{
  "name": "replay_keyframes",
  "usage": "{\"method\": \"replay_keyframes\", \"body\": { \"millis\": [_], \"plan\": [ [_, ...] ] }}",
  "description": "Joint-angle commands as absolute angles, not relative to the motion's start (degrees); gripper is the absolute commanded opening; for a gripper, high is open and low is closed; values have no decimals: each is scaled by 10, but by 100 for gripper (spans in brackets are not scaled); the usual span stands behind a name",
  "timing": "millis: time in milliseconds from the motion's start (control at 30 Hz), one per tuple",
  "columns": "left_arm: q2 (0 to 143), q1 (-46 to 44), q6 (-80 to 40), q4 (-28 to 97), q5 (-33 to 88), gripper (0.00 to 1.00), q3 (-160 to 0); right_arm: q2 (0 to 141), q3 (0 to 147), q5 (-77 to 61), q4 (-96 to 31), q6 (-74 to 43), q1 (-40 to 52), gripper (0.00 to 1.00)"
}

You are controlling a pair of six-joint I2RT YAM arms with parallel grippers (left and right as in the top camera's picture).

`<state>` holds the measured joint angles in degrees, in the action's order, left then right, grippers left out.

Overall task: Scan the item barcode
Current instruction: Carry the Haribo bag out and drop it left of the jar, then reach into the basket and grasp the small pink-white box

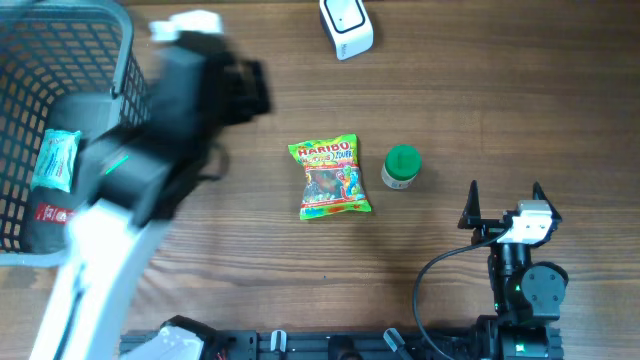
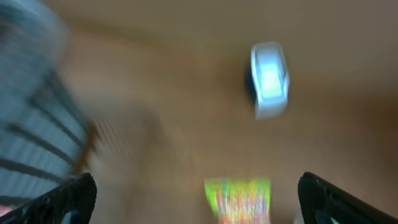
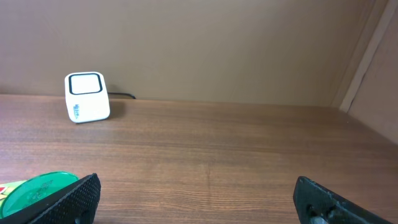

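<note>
Near right, the right gripper [image 1: 505,190] sits low, jaws wide, pointing far. The Haribo bag [image 1: 334,178] lies mid-table, with a green-capped bottle [image 1: 402,166] just to its right. The blurred left arm [image 1: 120,180] slants far beside the basket [image 1: 128,60], its left gripper [image 2: 196,180] spread wide and empty. The barcode scanner [image 1: 346,25] stands farthest.

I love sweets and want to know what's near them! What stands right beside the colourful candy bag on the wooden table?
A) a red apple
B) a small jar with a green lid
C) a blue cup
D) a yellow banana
B: in the overhead view, the small white jar with a green lid stands just beside the colourful Haribo candy bag on the brown wooden table.
</note>
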<state>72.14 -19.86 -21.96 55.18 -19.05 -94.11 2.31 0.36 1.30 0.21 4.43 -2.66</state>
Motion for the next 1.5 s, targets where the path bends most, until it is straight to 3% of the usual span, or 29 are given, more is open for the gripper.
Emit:
{"method": "replay_keyframes", "body": {
  "millis": [0,100,200,400,567,767,1267,1333,1400,1467],
  "plan": [
    [628,-46,-295,569,-236,100,-945,21,3,11,5,50,-25,100],
    [612,99,-378,608,-217,100,-945,21,3,11,5,49,-25,100],
    [643,231,-395,637,-122,100,-945,21,3,11,5,50,-25,100],
    [831,389,-474,727,26,100,-945,21,3,11,5,50,-25,100],
    [1016,390,-454,772,32,100,-945,21,3,11,5,50,-25,99],
    [1137,361,-450,775,31,100,-942,21,3,11,5,50,-25,100],
    [1145,332,-454,573,24,100,-734,21,3,11,5,50,-25,100],
    [1144,332,-453,574,26,94,-734,21,3,11,5,49,-25,100],
    [1137,333,-432,575,40,70,-740,21,3,11,5,50,-25,100],
    [1129,333,-422,591,41,57,-759,21,3,11,5,49,-25,100]
  ]
}}
